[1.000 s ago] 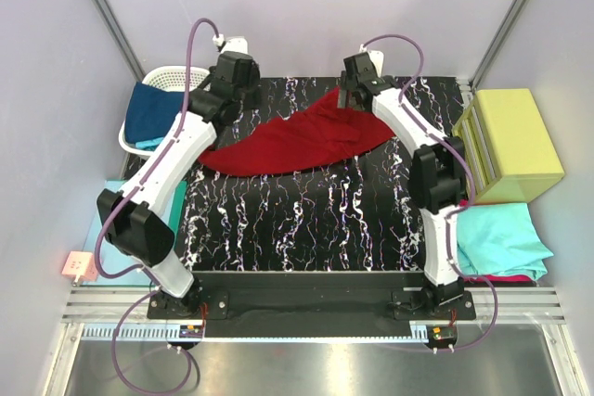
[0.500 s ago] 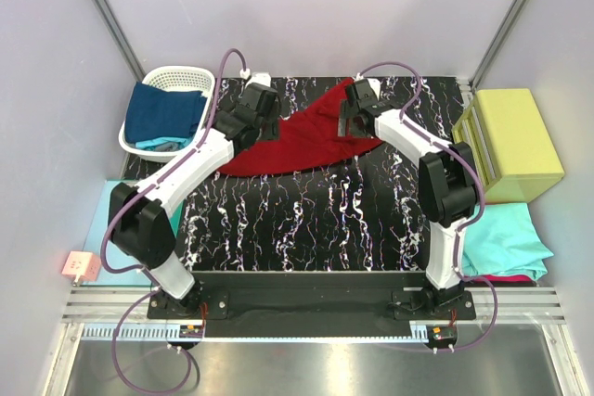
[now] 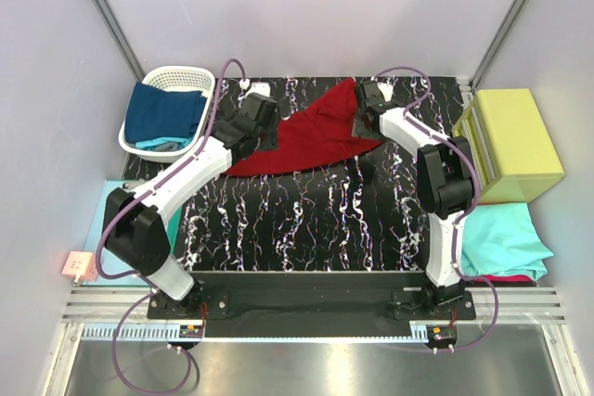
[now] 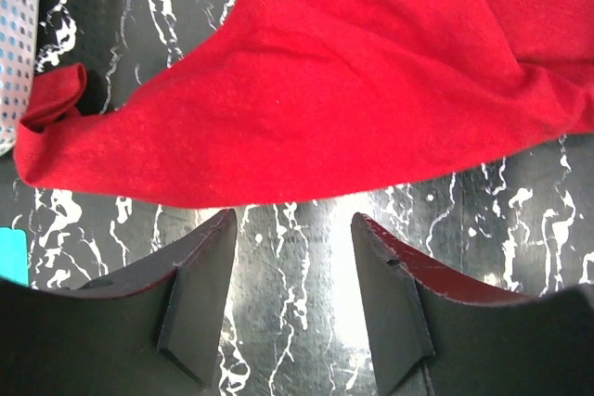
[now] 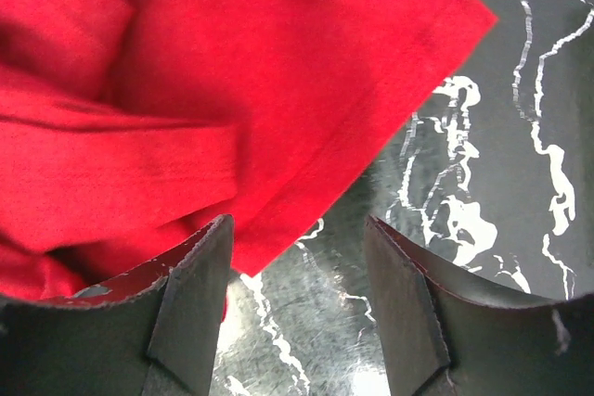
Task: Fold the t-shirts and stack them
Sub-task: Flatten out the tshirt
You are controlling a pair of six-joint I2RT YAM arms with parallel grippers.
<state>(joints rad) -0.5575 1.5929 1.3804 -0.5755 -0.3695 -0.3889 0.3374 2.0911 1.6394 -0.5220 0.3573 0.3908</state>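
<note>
Hovering at the dark red t-shirt (image 3: 311,136), left tool (image 4: 293,234) and right tool (image 5: 297,234) gape empty

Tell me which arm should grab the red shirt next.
Right, probably. The right claw stands open with the hem of the red t-shirt at the mouth of its gap. The left claw, also open, shows only bare table in its gap, the cloth lying just ahead.

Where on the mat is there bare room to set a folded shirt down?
Bare: the near half of the marbled mat, from the red shirt to the mat's near edge. Crowded: the far strip, with the shirt, left gripper and right gripper at its edges.
</note>
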